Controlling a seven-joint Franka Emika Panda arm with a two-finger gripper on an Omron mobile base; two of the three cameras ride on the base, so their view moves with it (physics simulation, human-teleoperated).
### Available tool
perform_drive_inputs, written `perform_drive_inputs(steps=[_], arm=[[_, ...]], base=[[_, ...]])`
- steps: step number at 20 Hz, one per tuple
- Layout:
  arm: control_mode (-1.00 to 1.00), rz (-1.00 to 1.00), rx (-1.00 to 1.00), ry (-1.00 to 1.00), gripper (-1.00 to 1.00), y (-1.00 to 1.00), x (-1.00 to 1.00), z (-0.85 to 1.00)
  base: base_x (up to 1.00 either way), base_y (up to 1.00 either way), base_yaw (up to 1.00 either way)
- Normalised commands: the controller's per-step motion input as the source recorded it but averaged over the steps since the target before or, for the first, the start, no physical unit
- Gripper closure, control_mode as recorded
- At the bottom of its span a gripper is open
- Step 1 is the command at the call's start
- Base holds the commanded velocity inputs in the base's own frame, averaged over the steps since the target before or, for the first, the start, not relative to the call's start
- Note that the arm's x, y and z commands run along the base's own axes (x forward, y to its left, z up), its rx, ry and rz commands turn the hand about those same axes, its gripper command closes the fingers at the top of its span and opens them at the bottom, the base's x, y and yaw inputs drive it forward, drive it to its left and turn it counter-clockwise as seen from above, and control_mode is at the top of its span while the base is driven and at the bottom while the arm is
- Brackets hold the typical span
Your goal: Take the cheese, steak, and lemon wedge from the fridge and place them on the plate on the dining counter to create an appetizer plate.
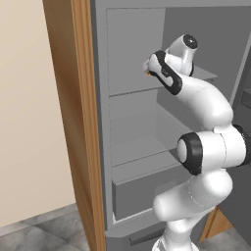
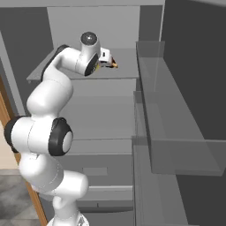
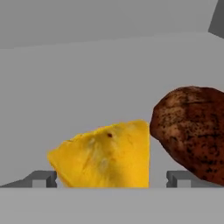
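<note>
Fridge [image 1: 132, 59] interior, upper shelf: cheese [image 3: 105, 157] at lower centre, steak [image 3: 192, 131] touching it at right. Gripper [image 3: 111, 179] open, fingertips [image 3: 43, 178] flanking the cheese.

On a fridge [image 1: 132, 127] shelf [image 3: 109, 87]: cheese [image 3: 107, 157] left, steak [image 3: 192, 131] right, just beside each other. Between the fingertips [image 3: 41, 178], wide apart: the cheese. Behind both, the back wall [image 3: 87, 22].
</note>
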Motion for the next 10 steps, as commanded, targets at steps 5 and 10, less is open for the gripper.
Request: perform_drive_inputs(steps=[5,10], arm=[[-1.0,0.01,-0.14,0.03,1.0,0.44,0.0,-0.62],[-1.0,0.0,-0.01,0.0,1.0,0.13,0.14,-0.11]], base=[[0.0,0.0,0.0],[0.0,0.0,0.0]])
